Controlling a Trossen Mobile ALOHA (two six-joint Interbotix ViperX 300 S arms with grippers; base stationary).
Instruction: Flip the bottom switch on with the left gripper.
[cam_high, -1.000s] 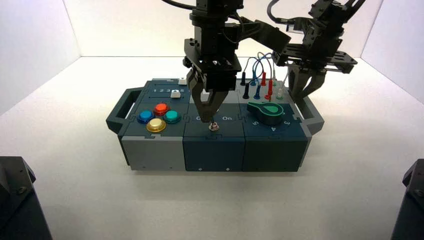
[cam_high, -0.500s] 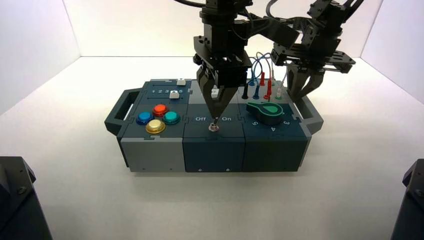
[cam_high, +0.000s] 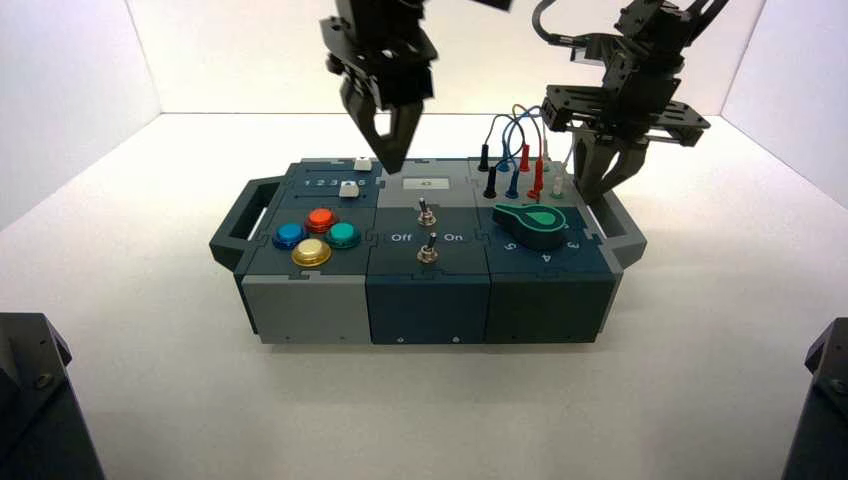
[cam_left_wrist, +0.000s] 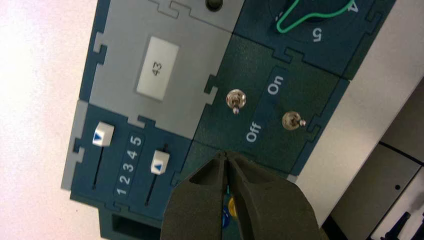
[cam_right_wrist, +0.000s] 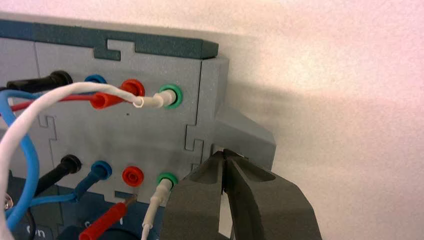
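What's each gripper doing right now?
Left gripper: closed, empty, above the box, off the switches.
Right gripper: closed, empty, parked at the box's right end.

Both arms are black all over, the left arm (cam_high: 385, 45) blocky and jointed, the right arm (cam_high: 645, 65) built of angular, bracket-like pieces with a thick black cable (cam_high: 541, 22) looping off it. The left gripper (cam_left_wrist: 225, 153) and right gripper (cam_right_wrist: 224, 151) have matching dark grey, broad-based fingers, tapering to narrow tips, with scooped hollows in their faces. A wide, flat black crossbar (cam_high: 577, 103) spans the right one.
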